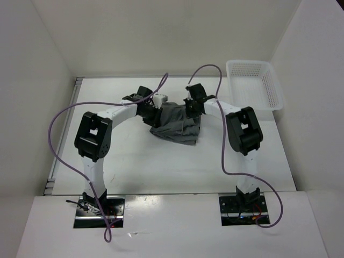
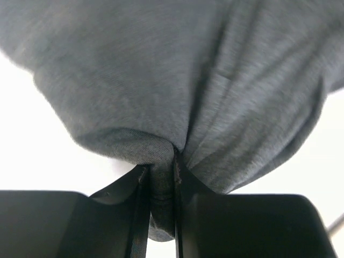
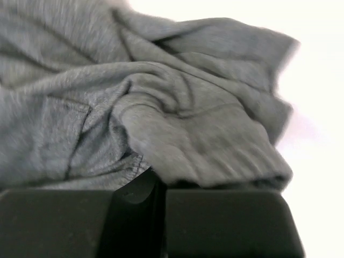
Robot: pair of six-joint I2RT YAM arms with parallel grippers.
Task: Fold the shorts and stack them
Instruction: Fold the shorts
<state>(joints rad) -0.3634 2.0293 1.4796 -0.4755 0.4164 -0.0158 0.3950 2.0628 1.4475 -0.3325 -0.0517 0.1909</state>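
Note:
The grey shorts (image 1: 177, 124) lie bunched at the middle of the table, their upper edge spanning between both grippers. My left gripper (image 1: 160, 112) is at their left end. In the left wrist view it (image 2: 161, 185) is shut on a thick fold of the shorts (image 2: 177, 80), which bulges out past the fingertips. My right gripper (image 1: 192, 111) is at the right end. In the right wrist view its jaws (image 3: 160, 185) are pressed together where a stitched hem of the shorts (image 3: 177, 118) meets the tips, with cloth draped over the right finger.
A white mesh basket (image 1: 274, 91) stands at the back right of the white table (image 1: 134, 158). White walls close in the left, back and right sides. Purple cables loop above both arms.

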